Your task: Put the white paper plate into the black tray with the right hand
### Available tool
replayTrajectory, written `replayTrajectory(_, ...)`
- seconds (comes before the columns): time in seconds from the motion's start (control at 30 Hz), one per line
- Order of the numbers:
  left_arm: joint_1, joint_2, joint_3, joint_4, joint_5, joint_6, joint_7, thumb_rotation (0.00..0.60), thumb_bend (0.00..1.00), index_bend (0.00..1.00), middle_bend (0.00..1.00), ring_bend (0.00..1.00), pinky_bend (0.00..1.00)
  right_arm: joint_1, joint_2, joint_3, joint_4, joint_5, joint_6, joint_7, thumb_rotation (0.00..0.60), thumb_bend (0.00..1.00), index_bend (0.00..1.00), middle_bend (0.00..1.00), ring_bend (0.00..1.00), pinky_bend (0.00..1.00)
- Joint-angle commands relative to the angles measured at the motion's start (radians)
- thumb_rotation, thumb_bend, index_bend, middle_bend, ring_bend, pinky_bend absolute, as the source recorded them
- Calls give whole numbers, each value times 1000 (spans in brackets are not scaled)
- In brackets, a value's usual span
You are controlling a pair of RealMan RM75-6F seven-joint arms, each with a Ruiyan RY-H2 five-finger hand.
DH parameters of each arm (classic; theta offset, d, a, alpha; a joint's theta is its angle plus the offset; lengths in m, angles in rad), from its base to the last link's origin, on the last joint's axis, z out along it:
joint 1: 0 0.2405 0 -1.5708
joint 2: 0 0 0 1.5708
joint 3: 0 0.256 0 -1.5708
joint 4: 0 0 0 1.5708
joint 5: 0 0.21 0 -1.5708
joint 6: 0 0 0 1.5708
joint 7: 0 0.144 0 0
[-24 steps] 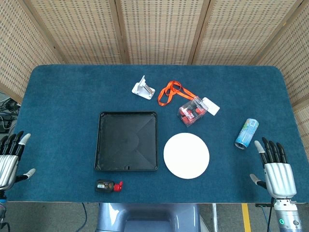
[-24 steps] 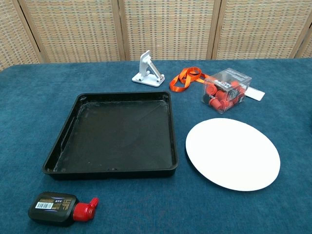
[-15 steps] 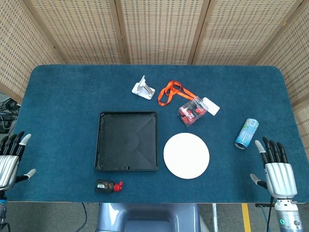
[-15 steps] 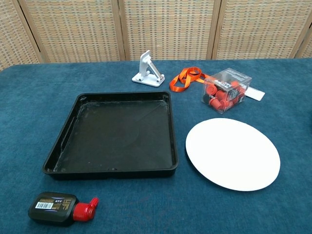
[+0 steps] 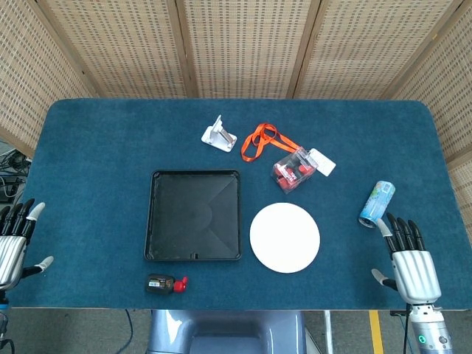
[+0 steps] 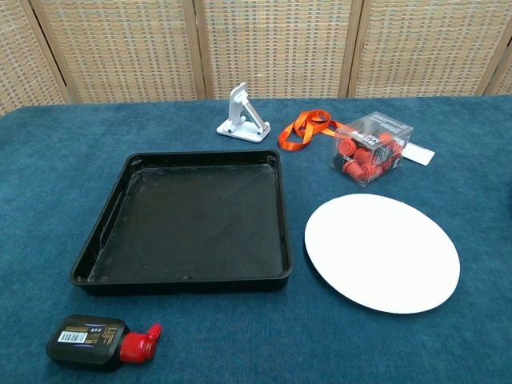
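The white paper plate point(image 5: 285, 237) point(image 6: 382, 252) lies flat on the blue table, just right of the empty black tray point(image 5: 156, 221) point(image 6: 104, 236). My right hand point(image 5: 410, 262) hovers at the table's near right edge, fingers spread and holding nothing, well to the right of the plate. Over at the near left edge, my left hand point(image 5: 13, 243) is likewise open and empty. Neither hand appears in the chest view.
A blue drink can point(image 5: 377, 203) lies just beyond my right hand. Behind the plate are a clear box of red pieces point(image 5: 294, 170) point(image 6: 371, 150), an orange lanyard point(image 5: 258, 141) point(image 6: 303, 130) and a white stand point(image 5: 219, 134) point(image 6: 244, 115). A small black bottle with a red cap point(image 5: 165, 284) point(image 6: 100, 341) lies in front of the tray.
My right hand has shifted a little leftward and nearer along the table's front edge. The left hand has barely moved; plate and tray are unmoved.
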Motion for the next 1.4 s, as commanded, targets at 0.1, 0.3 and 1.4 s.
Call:
replayTrajectory(0.1,1,2,0,-3,2,2,-1,600,49,0,0,0,0,16,-36,-18,20,-8,-40,6,600,123,0,0,0,0)
replayTrajectory(0.3,-1,1,1,-3,4,-2,2,600,49,0,0,0,0,47,-118,-35,62,-7,-115,-4,600,135,0,0,0,0)
replayTrajectory(1.4,-7,-1,-4,11,-16,-20,-15,600,49,0,0,0,0,109,-439,-47,312,-28,-149,92,600,451,116,0,0,0)
